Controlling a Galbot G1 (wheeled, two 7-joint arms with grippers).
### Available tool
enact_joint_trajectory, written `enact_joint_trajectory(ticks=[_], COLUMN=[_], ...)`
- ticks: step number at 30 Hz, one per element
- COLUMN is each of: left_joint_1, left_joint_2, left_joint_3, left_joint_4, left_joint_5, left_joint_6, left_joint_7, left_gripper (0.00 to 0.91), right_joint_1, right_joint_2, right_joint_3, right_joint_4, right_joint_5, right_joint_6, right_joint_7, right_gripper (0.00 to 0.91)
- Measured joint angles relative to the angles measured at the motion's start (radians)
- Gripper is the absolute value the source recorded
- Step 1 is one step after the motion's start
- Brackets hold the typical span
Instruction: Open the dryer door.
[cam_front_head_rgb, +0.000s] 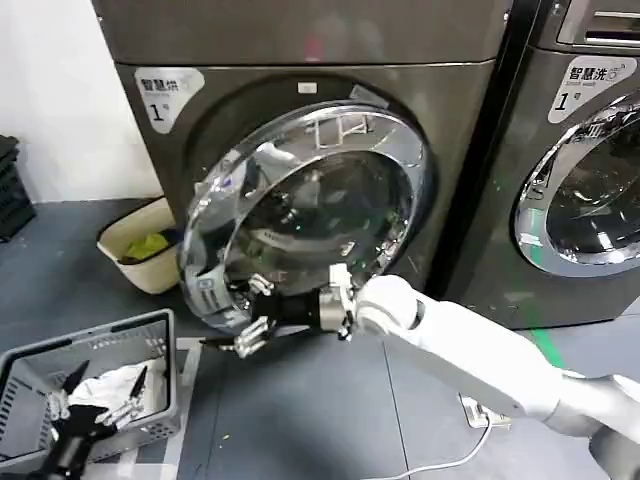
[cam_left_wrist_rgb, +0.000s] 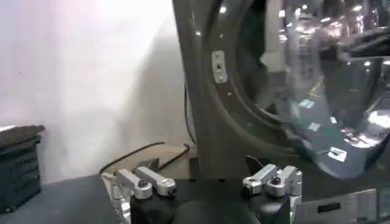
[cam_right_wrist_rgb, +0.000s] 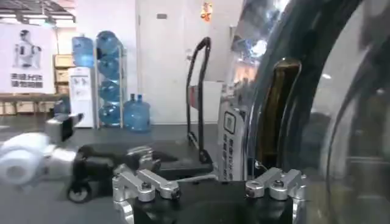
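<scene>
Dryer door ajar, right gripper at its lower rim

The large round chrome-ringed dryer door (cam_front_head_rgb: 300, 215) with dark tinted glass stands swung partly out from the big dark grey-bronze dryer (cam_front_head_rgb: 420, 120), its left edge tilted toward the camera. The right gripper (cam_front_head_rgb: 250, 318) reaches in from the right on its white arm (cam_front_head_rgb: 470, 350) and sits at the door's lower left rim, fingers (cam_front_head_rgb: 247, 340) spread apart and grasping nothing. The left gripper (cam_front_head_rgb: 100, 400) hangs low at the near left over a grey plastic basket (cam_front_head_rgb: 100, 335) holding white cloth (cam_front_head_rgb: 110, 382), its fingers also released.
</scene>
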Motion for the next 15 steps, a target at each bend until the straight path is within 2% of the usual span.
enact_joint_trajectory(ticks=[10, 15], left_joint_1=[-0.075, -0.123], left_joint_2=[0.056, 0.103], left_joint_3=[0.006, 0.034], left_joint_4=[0.025, 0.046], left_joint_5=[-0.051, -0.06], left_joint_6=[0.033, 0.035], left_joint_7=[0.001, 0.021], left_gripper=[0.907, 0.907], right_joint_1=[-0.053, -0.087], right_joint_2=[-0.1, -0.159], right_joint_3=[0.04, 0.066], right_joint_4=[0.086, 0.134], right_joint_5=[-0.002, -0.025], right_joint_6=[0.001, 0.001], right_joint_7=[-0.059, -0.102], right_gripper=[0.907, 0.907])
